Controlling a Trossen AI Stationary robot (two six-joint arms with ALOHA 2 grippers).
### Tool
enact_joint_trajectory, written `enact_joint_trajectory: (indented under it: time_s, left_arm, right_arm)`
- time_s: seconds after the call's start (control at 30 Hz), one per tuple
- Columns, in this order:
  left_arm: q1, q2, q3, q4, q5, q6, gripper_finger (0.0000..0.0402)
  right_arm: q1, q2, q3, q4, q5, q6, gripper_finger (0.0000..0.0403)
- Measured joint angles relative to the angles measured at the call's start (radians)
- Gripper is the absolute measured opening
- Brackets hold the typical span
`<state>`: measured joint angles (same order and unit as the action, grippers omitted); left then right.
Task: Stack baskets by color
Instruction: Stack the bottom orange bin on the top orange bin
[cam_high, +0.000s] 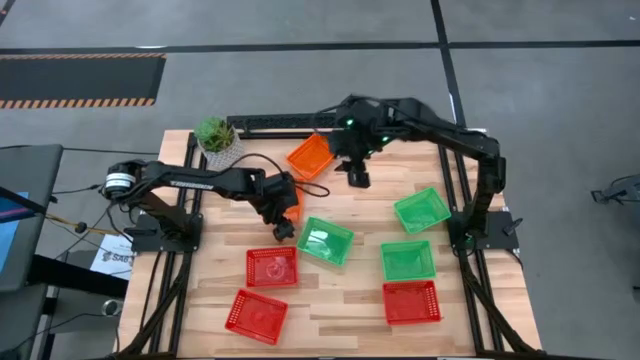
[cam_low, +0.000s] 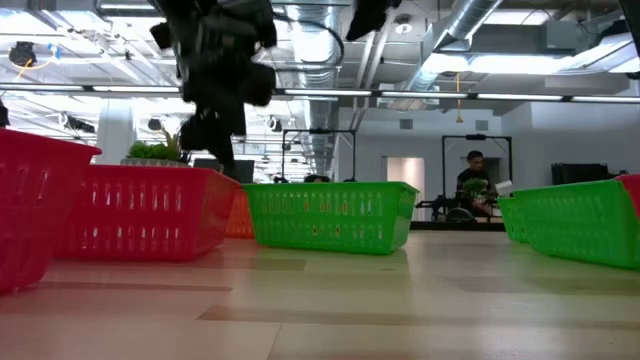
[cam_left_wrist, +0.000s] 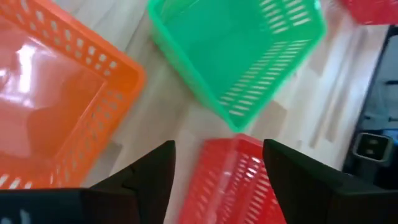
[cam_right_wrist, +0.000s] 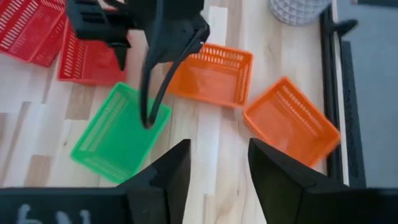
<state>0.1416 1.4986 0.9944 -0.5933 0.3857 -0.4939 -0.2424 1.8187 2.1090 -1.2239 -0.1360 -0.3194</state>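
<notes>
Two orange baskets rest on their bases at the back: one (cam_high: 310, 155) near the plant, one (cam_high: 292, 203) partly under my left arm. Three green baskets (cam_high: 325, 241) (cam_high: 422, 210) (cam_high: 407, 260) stand mid-table and to the right. Three red baskets (cam_high: 272, 267) (cam_high: 256, 315) (cam_high: 411, 302) sit along the front. My left gripper (cam_high: 283, 230) (cam_left_wrist: 217, 149) hangs open above the gap between the orange, green and red baskets (cam_left_wrist: 230, 180), touching nothing. My right gripper (cam_high: 358, 180) (cam_right_wrist: 217, 146) is open and high over the table, near the far orange basket (cam_right_wrist: 292, 121).
A green plant in a white pot (cam_high: 217, 140) stands at the back left corner. Bare wood lies between the baskets at the table's middle (cam_high: 365, 225) and along the front edge. In the low view a person (cam_low: 475, 185) sits in the room far behind the table.
</notes>
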Motion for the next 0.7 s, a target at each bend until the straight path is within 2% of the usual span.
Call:
enact_joint_trajectory:
  time_s: [0.13, 0.27, 0.5, 0.6, 0.7]
  left_arm:
    - [-0.022, -0.110, 0.043, -0.092, -0.047, -0.073, 0.0229]
    - [-0.060, -0.255, 0.066, -0.167, -0.162, -0.189, 0.0225]
    - [-0.148, -0.485, 0.067, -0.213, -0.446, -0.357, 0.0224]
    - [-0.183, -0.542, 0.067, -0.211, -0.551, -0.409, 0.0224]
    - [-0.211, -0.571, 0.067, -0.212, -0.609, -0.437, 0.0223]
  right_arm:
    - [0.008, 0.004, -0.110, 0.142, -0.001, 0.022, 0.0196]
    - [0.005, 0.003, -0.235, 0.308, 0.000, 0.060, 0.0199]
    - [0.035, 0.003, -0.407, 0.540, 0.001, -0.081, 0.0194]
    - [0.040, 0.003, -0.462, 0.649, 0.002, -0.123, 0.0190]
    - [0.051, 0.003, -0.495, 0.712, 0.002, -0.186, 0.0187]
